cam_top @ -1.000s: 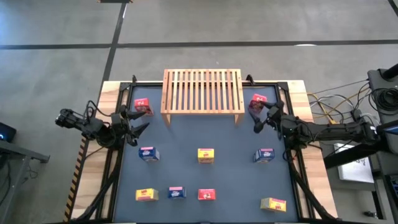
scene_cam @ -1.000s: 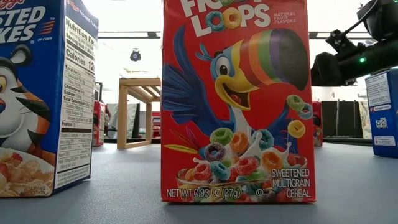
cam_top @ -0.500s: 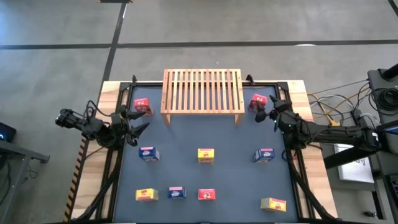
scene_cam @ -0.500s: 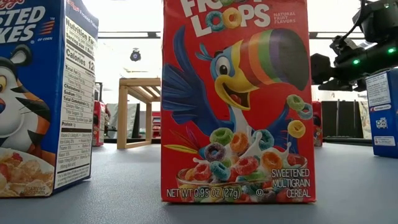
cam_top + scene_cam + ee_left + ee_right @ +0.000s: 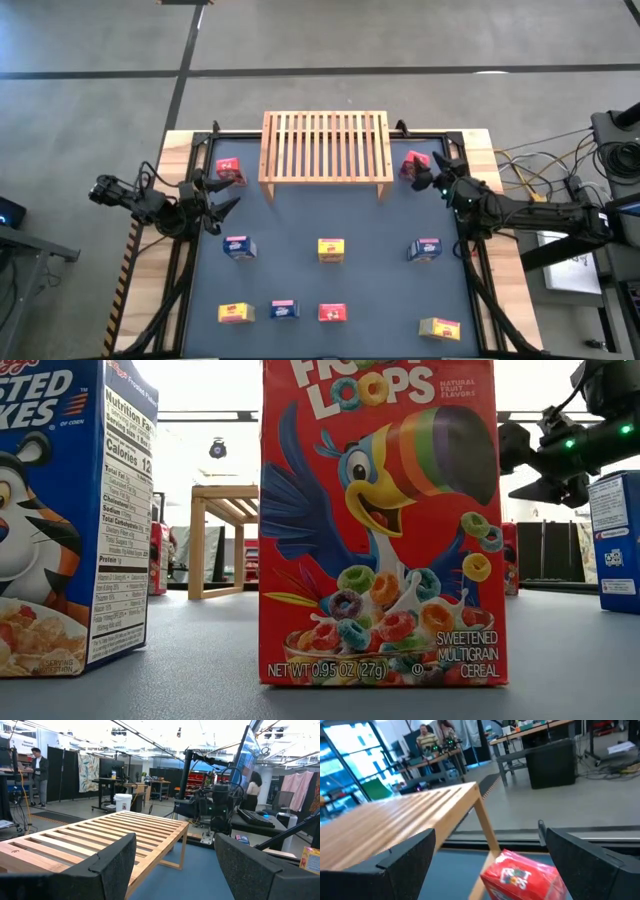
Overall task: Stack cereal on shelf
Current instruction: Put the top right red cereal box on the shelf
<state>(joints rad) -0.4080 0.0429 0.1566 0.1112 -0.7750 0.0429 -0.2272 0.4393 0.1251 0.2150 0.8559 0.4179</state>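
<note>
The wooden slatted shelf (image 5: 325, 147) stands on its short legs at the far middle of the dark mat. Nine small cereal boxes stand on the mat: red ones beside the shelf's left end (image 5: 229, 170) and right end (image 5: 414, 163), the others in two rows nearer the front. My right gripper (image 5: 430, 174) is open, just right of the right-hand red box (image 5: 522, 876), which shows between and beyond its fingers, untouched. My left gripper (image 5: 222, 195) is open and empty, near the left red box, facing the shelf (image 5: 100, 840).
The middle row holds a blue (image 5: 239, 247), a yellow (image 5: 331, 249) and a blue box (image 5: 424, 249). The front row holds a yellow (image 5: 234, 313), a blue (image 5: 284, 310), a red (image 5: 331, 313) and a yellow box (image 5: 440, 328). Bare mat lies before the shelf.
My right gripper has swung toward the table's far edge and a little up, staying beside the red box at the shelf's right end. It stays open. No box has moved.
</note>
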